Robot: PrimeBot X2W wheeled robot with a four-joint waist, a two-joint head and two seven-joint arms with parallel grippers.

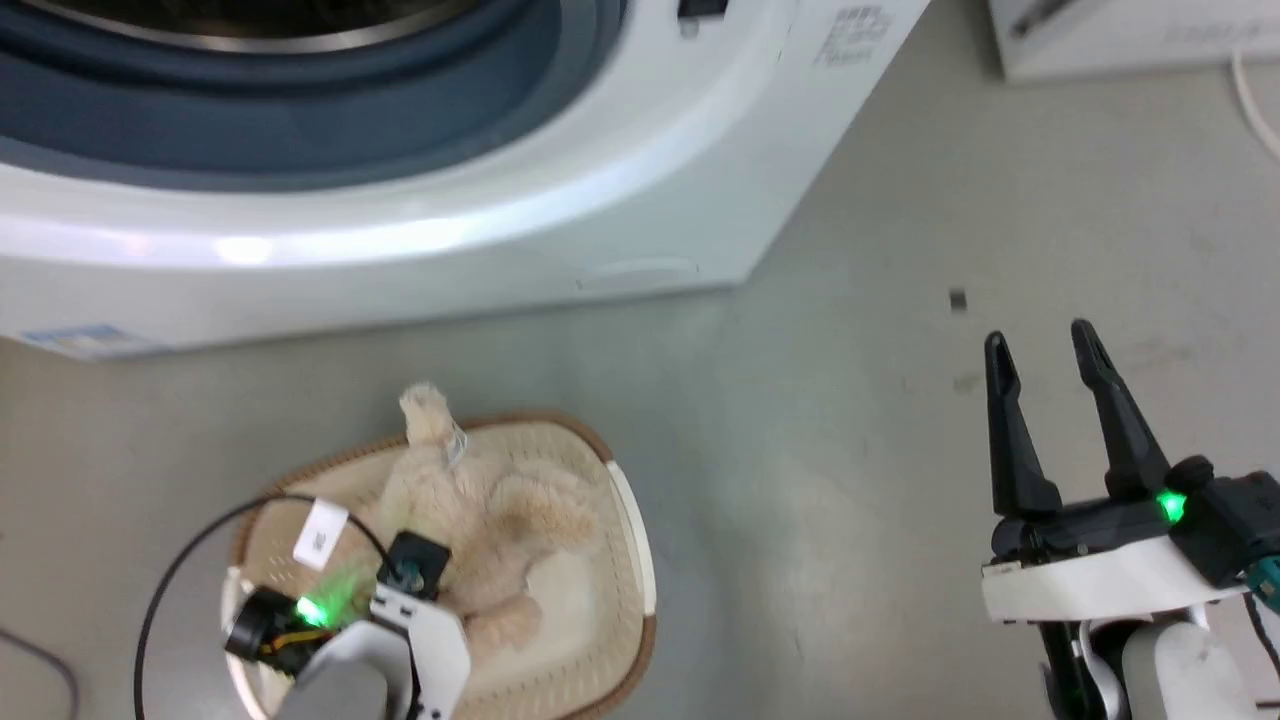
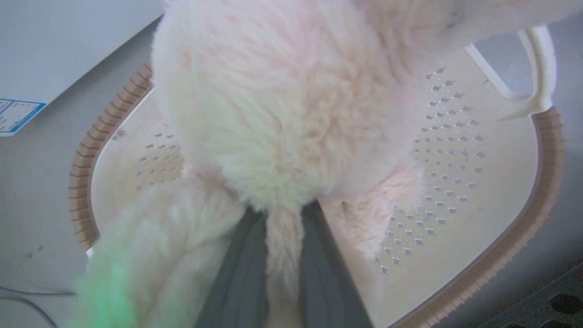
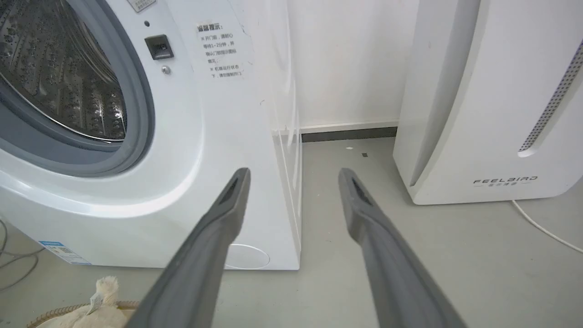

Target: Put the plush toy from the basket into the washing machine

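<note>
The fluffy cream plush toy [image 1: 480,520] lies in the cream perforated basket [image 1: 630,560] on the floor, in front of the white washing machine [image 1: 400,230]. My left gripper [image 2: 282,214] reaches down into the basket and its two grey fingers are shut on a tuft of the toy's [image 2: 291,114] fur. The basket's brown rim [image 2: 542,191] curves around it. My right gripper [image 1: 1045,350] hovers open over bare floor at the right, holding nothing. Past that open gripper [image 3: 294,175], the right wrist view takes in the machine's porthole and steel drum [image 3: 59,82].
A white "FEELBIRD" appliance [image 3: 492,100] stands right of the washer with a white cord [image 3: 542,228] on the floor. A black cable [image 1: 170,580] loops by my left wrist. Grey floor [image 1: 850,480] lies between basket and right arm.
</note>
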